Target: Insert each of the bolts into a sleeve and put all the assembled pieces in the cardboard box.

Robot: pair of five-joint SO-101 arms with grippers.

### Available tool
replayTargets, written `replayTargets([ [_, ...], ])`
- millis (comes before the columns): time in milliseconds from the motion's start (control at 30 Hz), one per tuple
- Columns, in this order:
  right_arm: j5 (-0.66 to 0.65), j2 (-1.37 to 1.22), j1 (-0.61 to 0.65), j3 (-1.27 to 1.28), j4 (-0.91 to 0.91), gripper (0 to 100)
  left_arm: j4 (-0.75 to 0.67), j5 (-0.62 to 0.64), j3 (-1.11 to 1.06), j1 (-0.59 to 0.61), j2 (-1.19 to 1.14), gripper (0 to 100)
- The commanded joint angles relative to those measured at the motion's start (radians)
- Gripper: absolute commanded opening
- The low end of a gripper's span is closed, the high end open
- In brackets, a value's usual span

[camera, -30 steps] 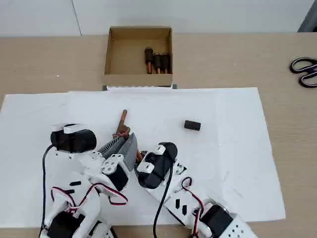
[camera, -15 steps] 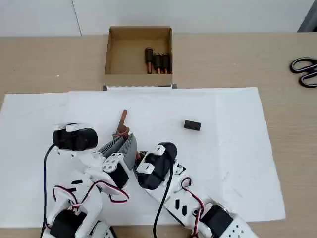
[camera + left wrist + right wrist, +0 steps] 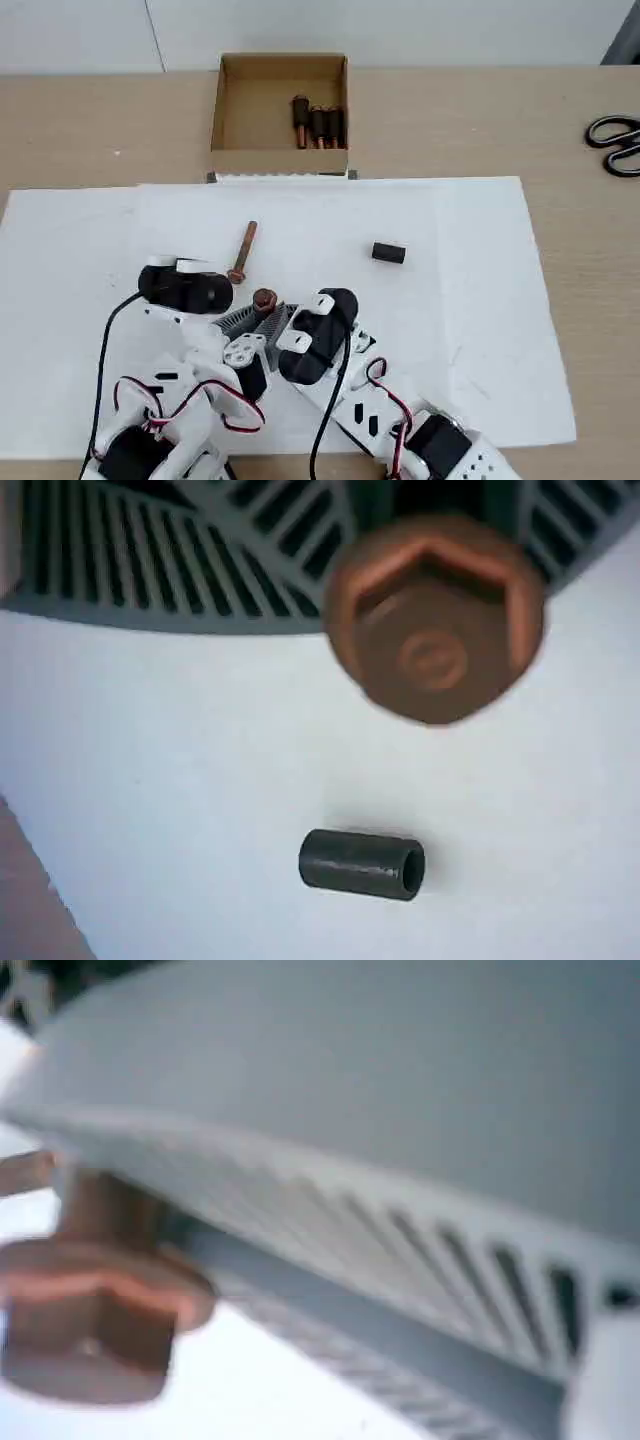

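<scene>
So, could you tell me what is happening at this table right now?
The left gripper holds a copper bolt head up over the white paper. A second bolt and a black sleeve lie loose on it. Three assembled pieces sit in the cardboard box.

No readable text (or numbers)
</scene>
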State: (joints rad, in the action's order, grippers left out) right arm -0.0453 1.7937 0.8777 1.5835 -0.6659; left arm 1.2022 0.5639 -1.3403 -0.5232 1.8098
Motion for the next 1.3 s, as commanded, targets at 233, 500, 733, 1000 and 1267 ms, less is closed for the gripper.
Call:
replayTargets([
  [233, -0.012, 0.019, 0.001, -0.077, 0.03, 0.3, 0.018, -0.063, -0.013, -0.003, 0.005, 8],
  [500, -0.012, 0.019, 0.001, -0.077, 0.024, 0.3, 0.017, -0.066, -0.01, -0.002, 0.003, 26],
  [733, -0.012, 0.018, -0.001, -0.068, 0.022, 0.3, -0.005, -0.068, 0.058, 0.054, 0.005, 26],
  [1000, -0.012, 0.019, -0.05, -0.009, 0.03, 0.3, 0.003, -0.089, 0.202, 0.075, 0.005, 15],
  [1267, -0.009, 0.019, -0.102, -0.005, 0.022, 0.3, 0.002, -0.255, 0.16, 0.135, 0.006, 1],
])
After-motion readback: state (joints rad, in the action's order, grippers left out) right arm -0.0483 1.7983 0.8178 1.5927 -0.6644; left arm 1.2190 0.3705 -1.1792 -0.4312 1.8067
